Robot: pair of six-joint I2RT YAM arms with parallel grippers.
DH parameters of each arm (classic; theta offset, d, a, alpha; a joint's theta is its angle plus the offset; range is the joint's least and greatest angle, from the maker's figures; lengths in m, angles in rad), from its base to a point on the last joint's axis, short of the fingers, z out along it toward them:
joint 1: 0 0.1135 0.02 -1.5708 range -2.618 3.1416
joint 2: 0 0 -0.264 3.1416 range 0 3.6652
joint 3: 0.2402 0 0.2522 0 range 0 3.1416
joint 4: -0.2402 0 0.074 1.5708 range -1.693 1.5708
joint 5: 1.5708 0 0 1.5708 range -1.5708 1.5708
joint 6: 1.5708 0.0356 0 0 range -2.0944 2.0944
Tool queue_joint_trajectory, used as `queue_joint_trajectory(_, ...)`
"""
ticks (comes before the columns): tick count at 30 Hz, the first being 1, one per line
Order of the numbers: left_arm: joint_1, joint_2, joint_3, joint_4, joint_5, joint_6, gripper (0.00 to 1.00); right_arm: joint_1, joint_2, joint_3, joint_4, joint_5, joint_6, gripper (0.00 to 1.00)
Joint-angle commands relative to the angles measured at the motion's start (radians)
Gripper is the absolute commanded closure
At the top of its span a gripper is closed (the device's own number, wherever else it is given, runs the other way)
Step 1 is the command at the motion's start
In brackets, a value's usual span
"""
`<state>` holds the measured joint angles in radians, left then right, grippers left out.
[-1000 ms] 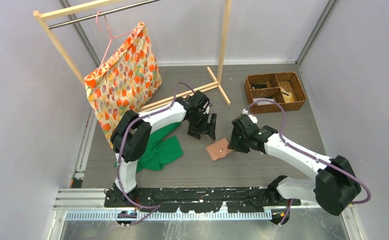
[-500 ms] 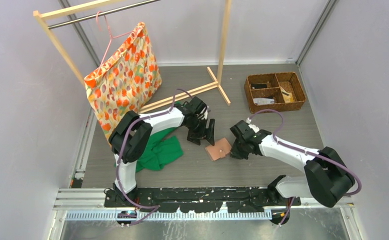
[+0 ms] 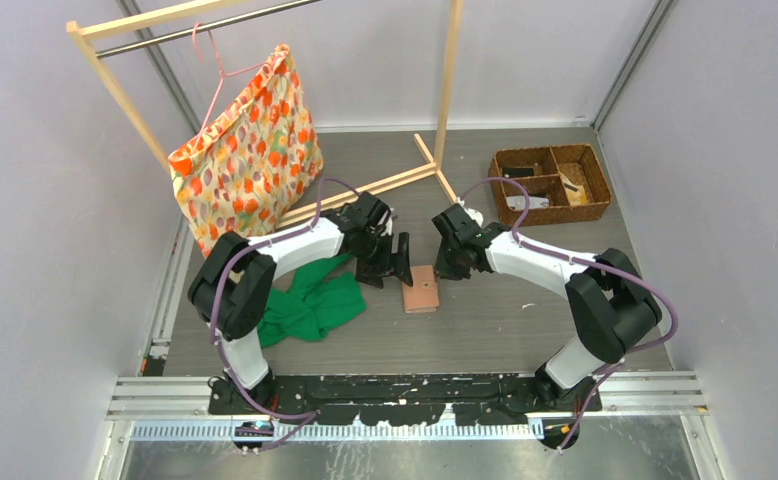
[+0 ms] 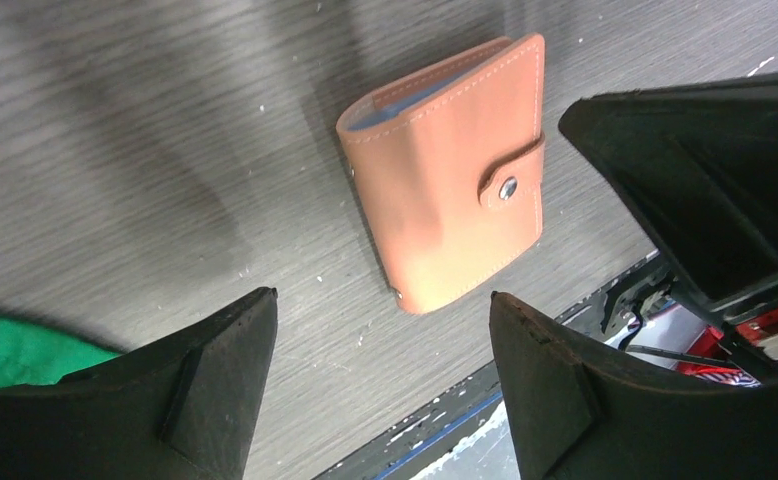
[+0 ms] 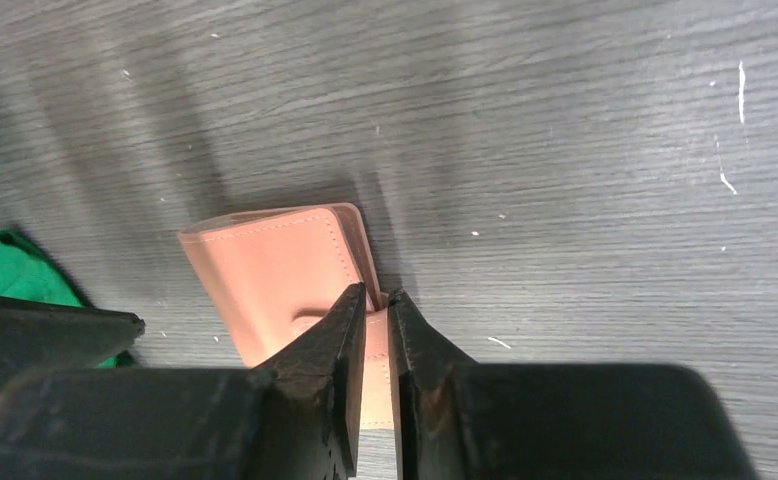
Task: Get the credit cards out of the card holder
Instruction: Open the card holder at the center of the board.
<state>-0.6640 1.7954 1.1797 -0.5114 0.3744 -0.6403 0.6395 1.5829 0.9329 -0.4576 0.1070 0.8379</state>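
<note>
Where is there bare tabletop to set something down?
Free: the strip between the card holder and the base rail, and the far patch between the rack foot and wicker basket. Crowded: around the holder, with left pincer, right pincer and green cloth.

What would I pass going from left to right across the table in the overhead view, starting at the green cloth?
green cloth → left gripper → card holder → right gripper → basket

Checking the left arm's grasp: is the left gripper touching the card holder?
Apart. The left wrist view shows bare table between the card holder and both fingers of the left gripper.
</note>
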Motion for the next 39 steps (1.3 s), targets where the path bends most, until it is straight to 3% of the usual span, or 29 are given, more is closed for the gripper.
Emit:
queue_joint_trajectory(1, -0.002, -0.058, -0.042, 0.081, 0.015, -0.07, 0.2, 0.0, -0.044, 0.02, -0.046, 0.038, -0.05, 0.81)
queue_joint_trajectory(6, -0.002, -0.018, -0.004, 0.071, -0.032, -0.151, 0.19, 0.0, -0.11, -0.049, -0.014, 0.018, -0.01, 0.77)
queue_joint_trajectory(10, -0.003, -0.034, -0.086, 0.192, -0.024, -0.257, 0.26, 0.013, -0.152, -0.052, 0.01, -0.023, -0.057, 0.8)
queue_joint_trajectory(12, -0.002, -0.04, -0.116, 0.223, -0.041, -0.294, 0.32, 0.023, -0.155, -0.031, -0.004, -0.02, -0.088, 0.75)
queue_joint_trajectory(21, -0.002, -0.033, -0.129, 0.205, -0.085, -0.303, 0.4, 0.092, -0.061, 0.076, -0.068, 0.01, -0.164, 0.65)
queue_joint_trajectory(34, -0.037, 0.069, -0.107, 0.177, -0.134, -0.327, 0.41, 0.131, 0.044, 0.126, -0.059, 0.077, -0.167, 0.64)
queue_joint_trajectory(39, -0.051, 0.066, -0.106, 0.127, -0.194, -0.342, 0.47, 0.135, 0.073, 0.115, -0.051, 0.086, -0.166, 0.63)
